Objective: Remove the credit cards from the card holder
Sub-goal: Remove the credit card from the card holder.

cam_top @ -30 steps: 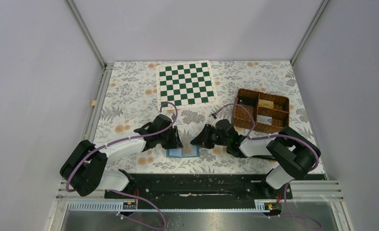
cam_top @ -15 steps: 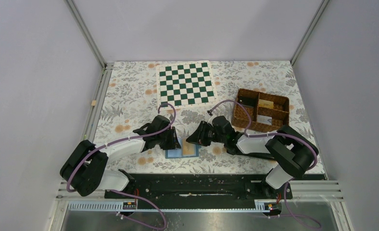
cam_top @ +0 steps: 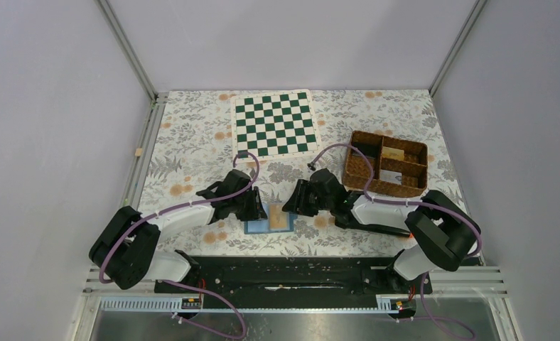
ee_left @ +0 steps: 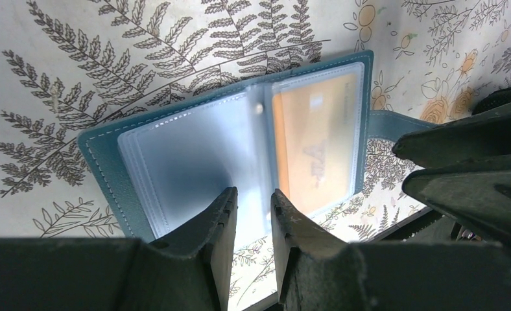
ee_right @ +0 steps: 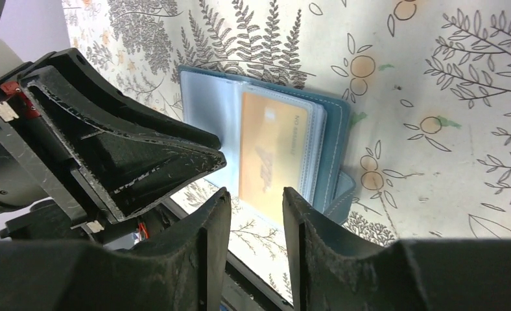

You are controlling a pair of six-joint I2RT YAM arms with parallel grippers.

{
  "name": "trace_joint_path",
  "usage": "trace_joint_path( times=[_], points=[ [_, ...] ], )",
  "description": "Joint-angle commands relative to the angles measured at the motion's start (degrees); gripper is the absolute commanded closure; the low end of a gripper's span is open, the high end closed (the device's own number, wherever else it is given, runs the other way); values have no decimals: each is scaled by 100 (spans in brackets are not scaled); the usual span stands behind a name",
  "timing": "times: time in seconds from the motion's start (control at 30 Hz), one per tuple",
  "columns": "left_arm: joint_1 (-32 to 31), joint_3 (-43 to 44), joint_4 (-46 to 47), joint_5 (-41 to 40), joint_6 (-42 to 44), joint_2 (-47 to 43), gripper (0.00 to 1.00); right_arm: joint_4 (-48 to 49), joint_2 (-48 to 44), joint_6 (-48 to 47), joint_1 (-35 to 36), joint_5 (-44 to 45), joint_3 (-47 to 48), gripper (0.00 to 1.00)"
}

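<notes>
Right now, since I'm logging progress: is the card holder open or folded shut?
Open: the card holder lies spread flat, both pocketed leaves facing up, a tan credit card inside one sleeve.

Tight quarters at the near edge. The left pincer [ee_left: 253, 194] crowds the card holder [cam_top: 270, 222] from its left and the right pincer [ee_right: 256, 193] from its right. Each has its jaws slightly parted with nothing between them. Only a narrow lane above the open leaves separates the two. Beyond the holder, the counter [cam_top: 192, 153] runs free up to the chequered board [cam_top: 275, 122]. The wicker basket [cam_top: 386, 163] sits well apart on the far right, with the right arm's cable looping past its left edge.
</notes>
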Motion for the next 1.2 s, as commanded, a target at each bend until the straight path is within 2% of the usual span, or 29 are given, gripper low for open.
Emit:
trace_joint_path(
  times=[0.0, 0.47, 1.17],
  points=[
    [35, -93, 318, 177, -20, 76, 74, -496, -84, -276, 42, 301, 224, 58],
    [26, -24, 398, 348, 46, 344, 76, -280, 612, -248, 55, 89, 497, 62],
    [33, -87, 563, 445, 30, 436, 81, 299, 882, 53, 95, -305, 472, 67]
  ],
)
